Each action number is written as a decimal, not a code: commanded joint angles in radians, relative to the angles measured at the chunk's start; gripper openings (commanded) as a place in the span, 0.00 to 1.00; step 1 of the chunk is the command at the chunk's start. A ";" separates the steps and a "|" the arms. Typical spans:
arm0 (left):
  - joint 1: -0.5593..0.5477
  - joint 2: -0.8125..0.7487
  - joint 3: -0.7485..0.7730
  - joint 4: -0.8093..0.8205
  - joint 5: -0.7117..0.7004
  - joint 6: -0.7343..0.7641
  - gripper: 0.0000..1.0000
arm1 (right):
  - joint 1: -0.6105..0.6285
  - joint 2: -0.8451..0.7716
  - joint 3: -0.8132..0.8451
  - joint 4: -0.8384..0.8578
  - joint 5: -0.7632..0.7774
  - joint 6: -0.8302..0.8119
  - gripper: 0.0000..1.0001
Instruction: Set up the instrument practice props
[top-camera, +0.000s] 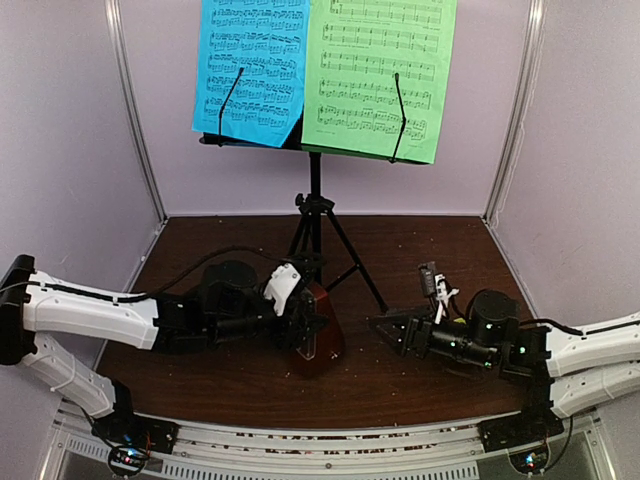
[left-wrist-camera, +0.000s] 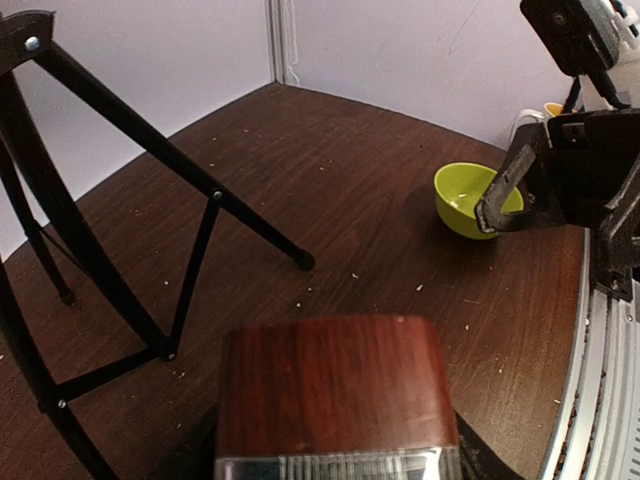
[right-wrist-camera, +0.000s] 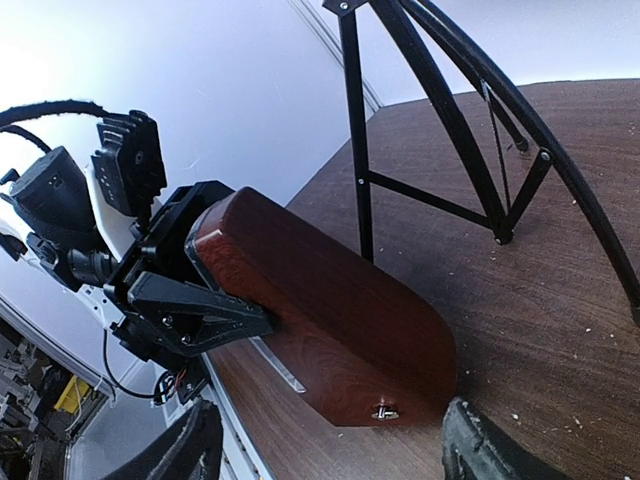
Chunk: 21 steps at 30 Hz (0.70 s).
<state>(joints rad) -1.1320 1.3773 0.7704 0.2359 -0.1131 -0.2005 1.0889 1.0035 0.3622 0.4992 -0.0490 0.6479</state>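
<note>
Found the left gripper (top-camera: 303, 322) clamped on the small reddish-brown pyramid metronome (top-camera: 320, 345) of polished wood, black fingers (right-wrist-camera: 205, 300) pressed against its narrow upper end. Located that metronome near the middle of the dark brown wooden table (top-camera: 430, 250), just in front of the feet of the tall black tripod music stand (top-camera: 315, 210); could not tell contact with the tabletop from any view. Noted a small metal key on one side face near the base. Saw the right gripper (top-camera: 375, 323) to the metronome's right, near it but apart, pointed toward it, fingers (right-wrist-camera: 190, 450) spread wide. Found the stand upright at the back, with a blue printed music sheet (top-camera: 250, 70) on the left of its desk and a green printed music sheet (top-camera: 380, 75) on the right, overlapping at the middle, each pinned by a thin black wire arm. Spotted a yellow-green bowl (left-wrist-camera: 465, 200) on the table in the left wrist view, partly behind the right gripper, well apart from the metronome.
</note>
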 joint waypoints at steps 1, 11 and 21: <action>0.006 0.037 0.032 0.230 0.142 -0.002 0.18 | -0.003 -0.041 0.035 -0.100 0.049 -0.053 0.77; 0.012 0.121 0.038 0.242 0.235 0.065 0.33 | -0.004 -0.056 0.087 -0.150 0.032 -0.077 0.78; 0.012 0.026 -0.020 0.191 0.222 0.077 0.97 | -0.004 0.049 0.218 -0.190 -0.008 -0.063 0.75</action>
<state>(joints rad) -1.1244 1.4864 0.7692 0.3389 0.1101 -0.1261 1.0878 1.0210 0.5335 0.3241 -0.0319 0.5797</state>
